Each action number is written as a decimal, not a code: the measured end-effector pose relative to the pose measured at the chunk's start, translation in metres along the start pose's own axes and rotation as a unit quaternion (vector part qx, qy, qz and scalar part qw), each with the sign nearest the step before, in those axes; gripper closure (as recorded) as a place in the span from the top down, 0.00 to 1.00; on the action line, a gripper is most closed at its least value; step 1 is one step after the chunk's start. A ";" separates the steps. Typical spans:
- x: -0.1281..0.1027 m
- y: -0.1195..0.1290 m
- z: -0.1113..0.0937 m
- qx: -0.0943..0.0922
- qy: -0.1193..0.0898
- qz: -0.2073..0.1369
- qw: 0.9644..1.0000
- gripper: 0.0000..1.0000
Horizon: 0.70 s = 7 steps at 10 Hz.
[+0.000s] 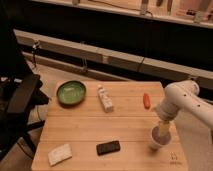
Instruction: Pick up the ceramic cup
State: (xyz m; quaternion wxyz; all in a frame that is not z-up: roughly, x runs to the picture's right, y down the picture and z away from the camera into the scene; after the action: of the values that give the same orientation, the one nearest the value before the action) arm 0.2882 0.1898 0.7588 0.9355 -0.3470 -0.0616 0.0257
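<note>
Nearest me, a black slab [108, 147] is lying left of the gripper [163, 130], and a pale pad [60, 154] farther left. The gripper is hanging right at the rim of the cup [157, 142]; I cannot tell its grip. Behind it an orange thing [146, 100] is lying, with a bottle [104, 97] and a bowl [71, 92] sitting farther left.

Ceramic cup [157, 140] near the worktop's [95, 131] front right corner
Small, plain white, standing upright; the gripper [163, 131] hangs right at its rim.
</note>
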 end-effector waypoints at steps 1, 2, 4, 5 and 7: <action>0.000 0.000 0.001 -0.001 0.000 -0.001 1.000 0.70; 0.000 0.001 0.003 -0.003 0.000 -0.003 1.000 0.59; 0.001 0.004 0.006 -0.006 0.001 -0.004 1.000 0.38; 0.001 0.005 0.007 -0.006 0.001 -0.004 1.000 0.28; 0.001 0.007 0.008 -0.006 -0.001 -0.001 1.000 0.08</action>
State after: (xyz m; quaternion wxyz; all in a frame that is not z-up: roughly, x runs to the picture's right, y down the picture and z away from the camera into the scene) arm 0.2879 0.2001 0.7608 0.9335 -0.3521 -0.0632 0.0248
